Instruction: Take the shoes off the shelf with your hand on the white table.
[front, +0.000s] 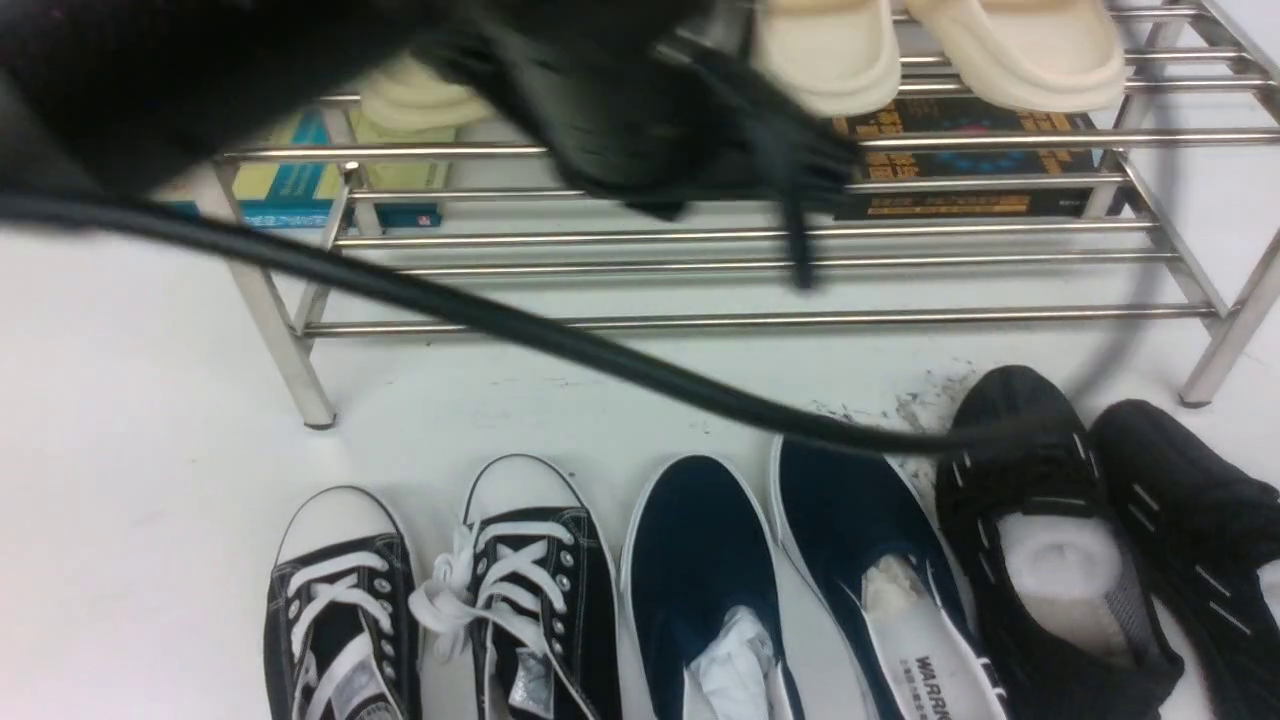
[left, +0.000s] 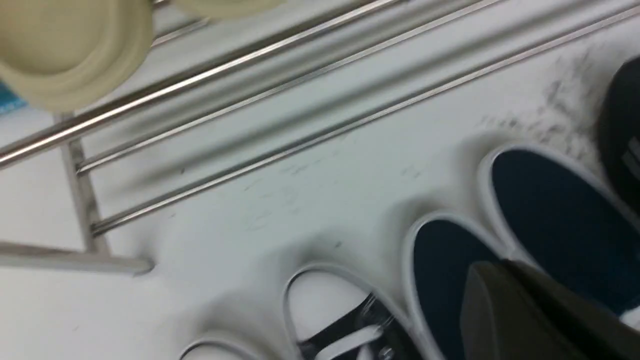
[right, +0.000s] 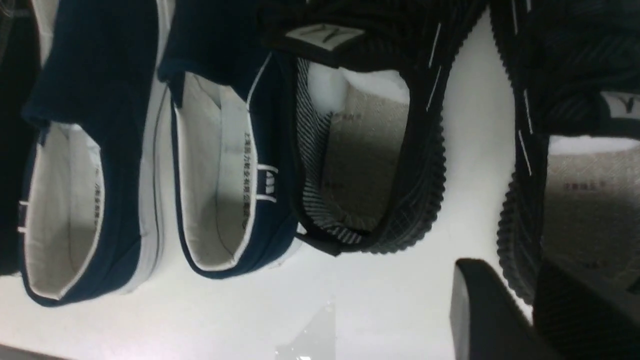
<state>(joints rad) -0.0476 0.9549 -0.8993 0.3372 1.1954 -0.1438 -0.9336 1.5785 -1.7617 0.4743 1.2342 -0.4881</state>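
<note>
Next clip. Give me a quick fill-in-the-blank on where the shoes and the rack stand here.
The cream slippers sit on the shelf's ____ tier.
In front of the shelf, ____ pairs of shoes stand on the white table.
The black knit shoes are the pair farthest to the robot's ____.
Between them and the lace-up sneakers stand the ____ slip-ons.
Missing words: top; three; right; navy.

- The white table (front: 120, 400) is bearing the shelf (front: 700, 320) on its legs.
- Laced sneakers (front: 530, 580), navy slip-ons (front: 700, 540) and the shoes (front: 1030, 470) are sitting in a row.
- Grey scuffs (front: 925, 405) are showing beside the shoes.
</note>
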